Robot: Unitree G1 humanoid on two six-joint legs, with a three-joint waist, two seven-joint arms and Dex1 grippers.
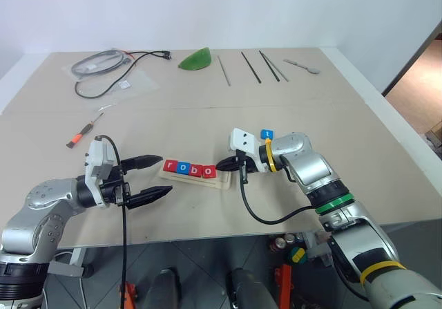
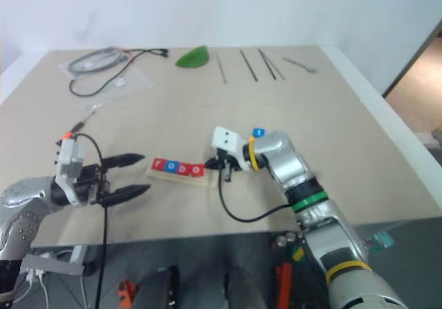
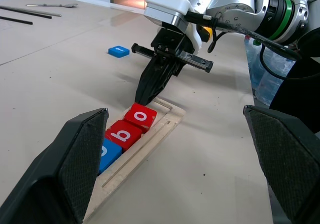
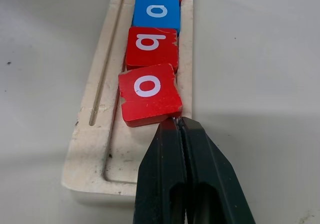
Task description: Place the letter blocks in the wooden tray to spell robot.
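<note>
Four letter blocks sit in the wooden tray (image 1: 222, 182) at the centre of the worktop (image 1: 207, 115), reading r, o, b, o: a red r (image 1: 170, 165), a blue o (image 1: 183, 168), a red b (image 4: 151, 47) and a red o (image 4: 148, 92). That last tile lies slightly askew in the groove, one corner turned toward the tray's edge. The slot at the tray's 3 o'clock end is bare.

The right gripper (image 4: 180, 134) has its fingers clenched together with nothing between them, their tips at the near edge of the crooked red o; whether they press it cannot be told. The left gripper (image 1: 155, 178) waits at 9 o'clock of the tray, fingers released and spread wide, holding nothing.

The fifth tile, a blue t block (image 3: 119, 51), lies flat on the worktop apart from the tray, toward 1 o'clock of it, beyond the right wrist.

The tiles look light, stiff and smooth-faced, so they probably slide readily under a nudge from closed fingertips, and the askew o likely wants squaring that way. Their chipped paint suggests wood that tolerates firm contact. Being thin and flat, the t is best pinched across two opposite side edges, fingers low against the worktop; a grip on the faces would probably slip.
</note>
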